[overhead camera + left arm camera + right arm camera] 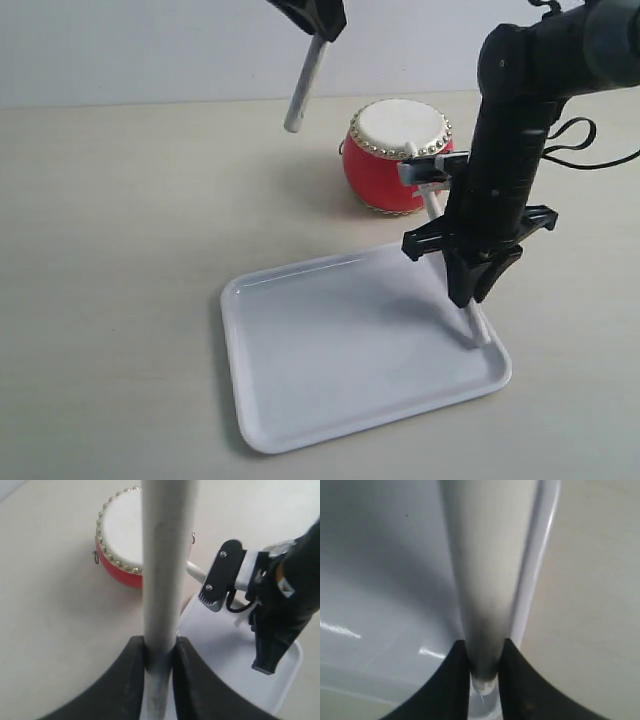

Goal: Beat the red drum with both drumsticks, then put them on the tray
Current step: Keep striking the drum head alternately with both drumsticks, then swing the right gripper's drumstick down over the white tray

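Note:
The red drum (398, 156) with its cream top stands behind the white tray (300, 400). My right gripper (478, 292) is shut on one drumstick (472, 325), whose lower end touches the tray's right side beside the rim; its upper part leans toward the drum. In the right wrist view that drumstick (487, 570) runs between the black fingers (452, 680), along the tray rim (540, 555). My left gripper (318, 18) hangs high at the top edge, shut on the other drumstick (303, 85), tilted in the air left of the drum. The left wrist view shows this drumstick (165, 565) over the drum (122, 540).
The pale table (110, 260) stretches around tray and drum. The right arm's black links and cable (585, 140) stand above the tray's right side. The right arm (272, 610) also fills the space beside the drum in the left wrist view.

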Controlling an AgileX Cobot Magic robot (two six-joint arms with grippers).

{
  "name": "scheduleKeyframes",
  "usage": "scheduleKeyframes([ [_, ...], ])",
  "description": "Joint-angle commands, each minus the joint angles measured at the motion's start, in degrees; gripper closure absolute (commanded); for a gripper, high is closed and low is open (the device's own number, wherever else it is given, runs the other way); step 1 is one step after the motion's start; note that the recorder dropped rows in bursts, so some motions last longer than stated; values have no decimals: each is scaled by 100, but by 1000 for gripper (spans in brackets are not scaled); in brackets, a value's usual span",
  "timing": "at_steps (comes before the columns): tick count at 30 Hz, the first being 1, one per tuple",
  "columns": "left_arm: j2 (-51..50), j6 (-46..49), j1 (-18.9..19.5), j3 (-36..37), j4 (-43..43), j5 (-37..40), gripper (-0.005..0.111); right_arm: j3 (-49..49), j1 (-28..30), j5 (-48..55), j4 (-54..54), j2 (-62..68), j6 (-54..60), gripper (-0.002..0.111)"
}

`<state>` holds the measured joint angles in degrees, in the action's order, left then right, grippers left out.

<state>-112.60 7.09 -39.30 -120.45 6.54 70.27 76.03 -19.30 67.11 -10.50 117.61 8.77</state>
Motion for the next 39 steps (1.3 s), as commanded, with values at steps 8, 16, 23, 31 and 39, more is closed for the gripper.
scheduleKeyframes([
  [8,316,215,7,509,-26,-30,107,35,-9,-86,-329,-1784,60,108],
  [16,1169,313,7,1508,-26,-44,107,-63,-9,285,-393,-3100,530,108],
  [23,2800,302,55,3414,-3,-1576,107,-592,-46,285,-407,-2813,1203,108],
  [31,3515,376,55,5092,-152,-2777,107,-606,-1053,285,769,-2351,1312,108],
  [39,3800,407,669,5518,-320,-3072,107,-606,-1745,285,2286,-1697,2460,108],
])
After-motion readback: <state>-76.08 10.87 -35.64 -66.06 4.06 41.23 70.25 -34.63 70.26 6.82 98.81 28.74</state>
